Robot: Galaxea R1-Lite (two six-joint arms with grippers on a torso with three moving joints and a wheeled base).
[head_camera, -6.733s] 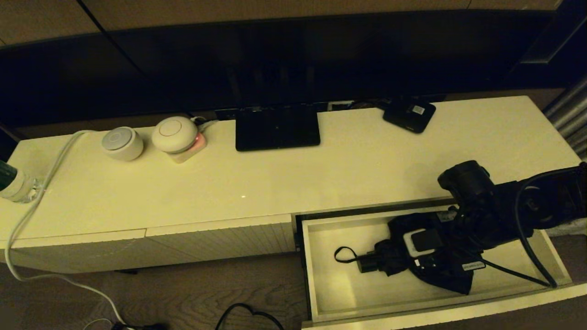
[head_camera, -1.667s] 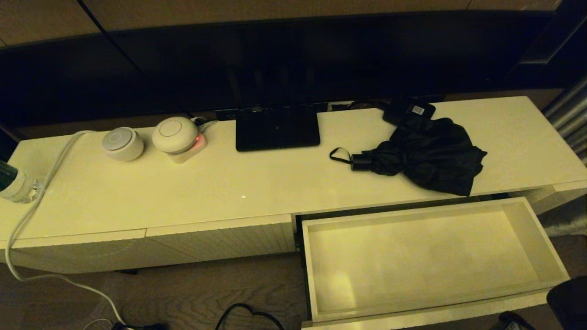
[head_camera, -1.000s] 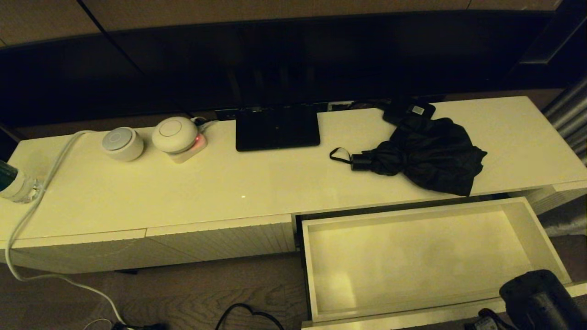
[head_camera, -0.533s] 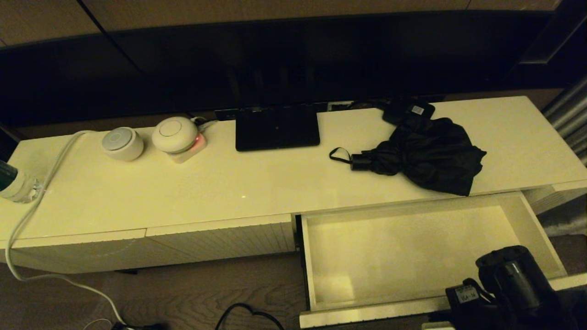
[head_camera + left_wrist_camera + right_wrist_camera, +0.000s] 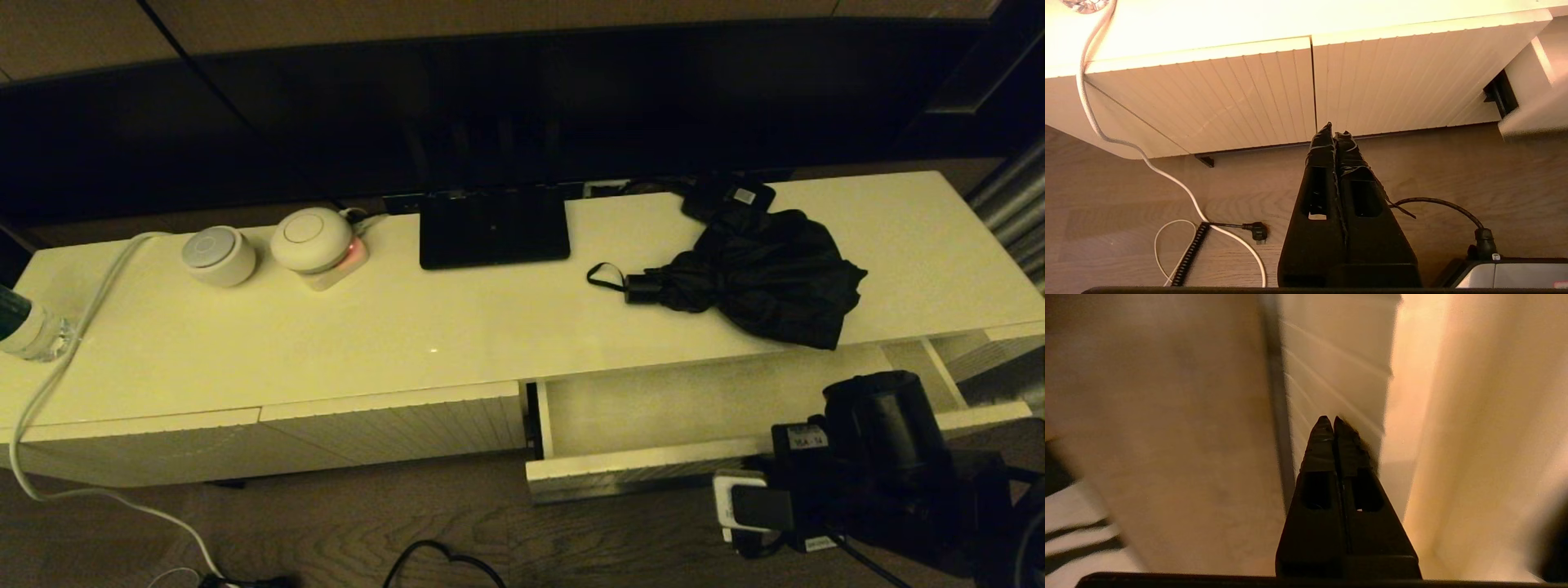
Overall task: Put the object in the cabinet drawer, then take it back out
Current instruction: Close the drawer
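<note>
Change since earlier: drawer [image 5: 653,469] pushed most of the way in, only a shallow strip of pale interior left showing at lower centre of the head view; right arm brought up from the lower right corner to the drawer front; umbrella unmoved on the cabinet top.

Umbrella [image 5: 759,273]: out of the drawer, lying on the cabinet top [image 5: 408,327] at right of centre in the head view, well above the drawer; baggy fabric toward the right, short handle and wrist loop [image 5: 604,278] toward the left; far edge touching or overlapping the small black box [image 5: 731,196], hard to tell which.

Long axis: roughly left to right across the frame, parallel to the drawer front.

Right gripper [image 5: 1333,420]: fingers pressed together, holding nothing; tips right at the ribbed front, beside the dark handle groove [image 5: 1276,396]; contact likely, not certain. Arm at lower right of the head view.

Left gripper [image 5: 1334,132]: fingers closed together, empty; hanging over the wooden floor [image 5: 1167,183] before the closed ribbed fronts [image 5: 1249,94], apparently idle.

Key relation: drawer front lies straight ahead of the right fingertips; direction of push runs up-frame in the head view, square to the front. Right arm clearly nearer than left.

Stage, as judged: first half of the task done, closing the drawer in hand.

Risk: push drifting off the drawer's centre may skew it.
</note>
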